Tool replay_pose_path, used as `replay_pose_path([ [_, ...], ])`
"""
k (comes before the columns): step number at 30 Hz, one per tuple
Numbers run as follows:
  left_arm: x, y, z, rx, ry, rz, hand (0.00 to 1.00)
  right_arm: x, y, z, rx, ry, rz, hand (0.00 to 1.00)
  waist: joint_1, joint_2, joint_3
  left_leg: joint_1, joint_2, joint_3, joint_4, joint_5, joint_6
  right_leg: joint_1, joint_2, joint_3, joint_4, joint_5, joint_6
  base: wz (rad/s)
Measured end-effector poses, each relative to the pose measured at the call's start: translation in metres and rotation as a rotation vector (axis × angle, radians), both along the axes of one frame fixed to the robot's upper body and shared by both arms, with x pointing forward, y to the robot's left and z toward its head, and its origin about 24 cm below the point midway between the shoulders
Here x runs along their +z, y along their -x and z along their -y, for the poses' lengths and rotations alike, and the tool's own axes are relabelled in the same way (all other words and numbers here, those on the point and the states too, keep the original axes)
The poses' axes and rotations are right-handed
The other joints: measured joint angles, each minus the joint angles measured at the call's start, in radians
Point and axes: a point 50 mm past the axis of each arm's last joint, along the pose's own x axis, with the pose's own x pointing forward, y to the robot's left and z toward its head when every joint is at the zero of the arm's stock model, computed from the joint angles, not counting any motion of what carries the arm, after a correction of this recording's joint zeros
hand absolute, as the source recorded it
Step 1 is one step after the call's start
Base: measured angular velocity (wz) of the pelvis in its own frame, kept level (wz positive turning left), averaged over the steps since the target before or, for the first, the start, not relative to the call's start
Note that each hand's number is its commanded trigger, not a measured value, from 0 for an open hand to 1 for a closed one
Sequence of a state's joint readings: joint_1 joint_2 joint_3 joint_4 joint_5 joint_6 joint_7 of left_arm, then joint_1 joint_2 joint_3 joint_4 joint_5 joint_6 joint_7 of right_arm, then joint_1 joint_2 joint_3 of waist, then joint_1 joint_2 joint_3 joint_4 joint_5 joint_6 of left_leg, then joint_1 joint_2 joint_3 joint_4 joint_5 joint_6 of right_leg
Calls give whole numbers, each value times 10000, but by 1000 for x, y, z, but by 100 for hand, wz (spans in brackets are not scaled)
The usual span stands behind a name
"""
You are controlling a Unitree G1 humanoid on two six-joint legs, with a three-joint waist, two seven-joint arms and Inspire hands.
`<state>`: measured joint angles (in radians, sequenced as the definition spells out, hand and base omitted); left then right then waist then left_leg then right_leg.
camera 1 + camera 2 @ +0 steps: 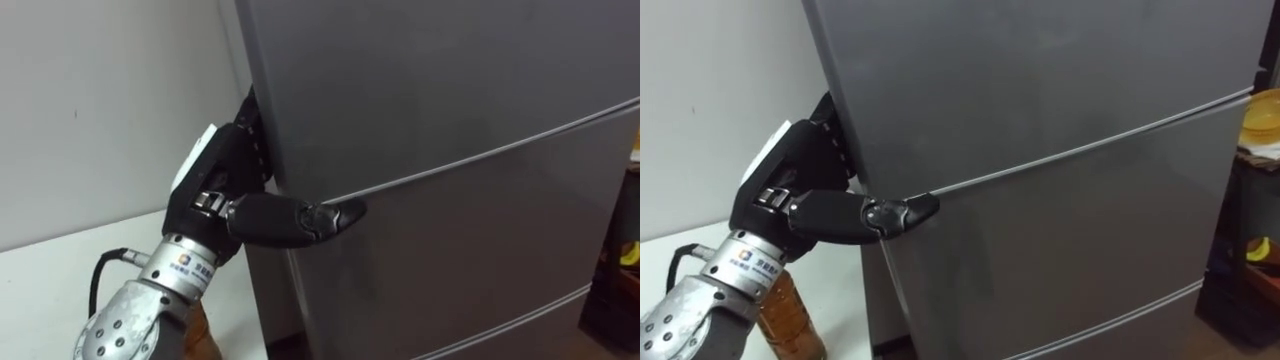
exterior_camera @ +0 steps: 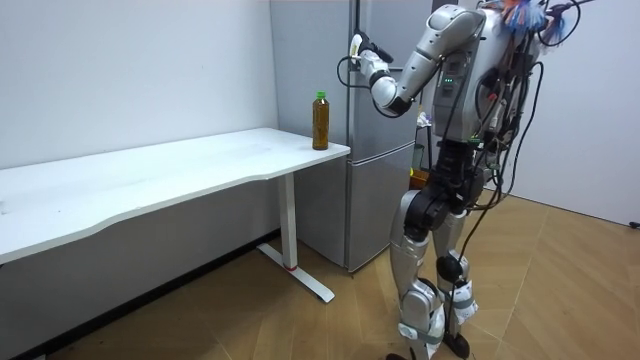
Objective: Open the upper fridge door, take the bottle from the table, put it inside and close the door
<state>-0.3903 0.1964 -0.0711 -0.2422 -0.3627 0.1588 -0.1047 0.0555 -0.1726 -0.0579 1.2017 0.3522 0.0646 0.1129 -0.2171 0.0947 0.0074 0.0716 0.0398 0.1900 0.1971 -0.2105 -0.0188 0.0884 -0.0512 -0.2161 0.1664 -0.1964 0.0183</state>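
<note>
Left hand at left edge of grey steel upper fridge door. Fingers hooked round edge, tips hidden behind it; thumb laid across front along seam. Door looks closed. Clear plastic bottle of amber drink, green cap, upright on white counter, below fingers, untouched. Likely full: fairly heavy, stiff, smooth, maybe slippery. Best wrapped at mid-body, kept upright.

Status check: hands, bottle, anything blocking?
Left hand at the left edge of the upper fridge door, grip hidden. Door looks shut. Bottle upright on the table corner, not yet picked up. Nothing in the way.
</note>
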Motion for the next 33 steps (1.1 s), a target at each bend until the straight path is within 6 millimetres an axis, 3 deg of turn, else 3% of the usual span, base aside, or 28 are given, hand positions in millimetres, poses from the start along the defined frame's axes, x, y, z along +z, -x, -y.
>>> replay_pose_path([
  [13, 0, 2, 7, -289, -104, 39, 0, 1, -2, 1, 407, 133, 42, 0, 51, -3, 1, -61, 0, -18, 8, 1, 1, -14, -8, -86, 5, 0, 0, 2],
  [14, 0, 2, 7, -294, -105, 42, 6, 1, -2, 1, 412, 135, 41, 0, 55, -3, 1, -61, 0, -18, 8, 1, 1, -15, -8, -86, 5, 0, 0, 0],
  [15, 0, 2, 8, -298, -105, 52, 22, 1, -2, 1, 459, 145, 34, 0, 64, -3, 1, -61, 0, -19, 8, 1, 1, -15, -8, -87, 6, 0, 0, 0],
  [16, 0, 2, 8, -302, -105, 56, 59, 1, -3, 2, 531, 163, 30, 0, 73, -4, 1, -61, -1, -18, 8, 1, 1, -15, -9, -88, 6, 0, 1, 0],
  [17, 0, 2, 8, -304, -106, 57, 63, 1, -3, 2, 587, 175, 29, 0, 74, -5, 0, -61, -1, -19, 8, 1, 1, -15, -9, -88, 6, 0, 0, 0],
  [18, 0, 2, 8, -304, -105, 60, 76, 1, -4, 2, 661, 191, 34, 0, 76, -5, 0, -61, -1, -19, 8, 1, 1, -15, -9, -88, 6, 0, 0, 0],
  [20, 0, 2, 8, -301, -101, 64, 81, 2, -4, 2, 712, 206, 33, 0, 77, -6, -1, -60, -1, -25, 7, 1, 1, -10, -9, -93, 11, 0, 0, 0],
  [24, 1, 2, 2, 14, 33, 69, 74, 2, -4, 2, 773, 227, 61, 0, 92, -37, 2, -60, -1, -37, 6, 1, 1, 9, -13, -145, 15, 1, 1, 1],
  [26, 2, 2, 1, 83, 79, 146, 60, 2, -4, 2, 777, 234, 75, 0, 92, -69, 0, -50, -1, -39, 7, 1, 1, 37, -16, -168, 12, 1, 1, 0],
  [30, 3, 3, 7, -228, 384, 227, 48, 1, -4, 1, 832, 221, 53, 0, 168, -141, 24, 11, -3, -41, 8, 0, 1, 99, -18, -173, -4, 0, 3, 0],
  [32, 3, 4, 10, -341, 412, 317, 28, 1, -4, 1, 830, 223, 43, 0, 181, -143, 26, 14, -4, -39, 12, 1, 1, 98, -17, -161, -9, -1, 3, 0],
  [33, 4, 5, 11, -373, 405, 378, 26, 1, -3, 1, 823, 220, 30, 0, 206, -145, 27, 23, -4, -38, 13, 1, 1, 100, -17, -129, -2, -1, 3, 0],
])
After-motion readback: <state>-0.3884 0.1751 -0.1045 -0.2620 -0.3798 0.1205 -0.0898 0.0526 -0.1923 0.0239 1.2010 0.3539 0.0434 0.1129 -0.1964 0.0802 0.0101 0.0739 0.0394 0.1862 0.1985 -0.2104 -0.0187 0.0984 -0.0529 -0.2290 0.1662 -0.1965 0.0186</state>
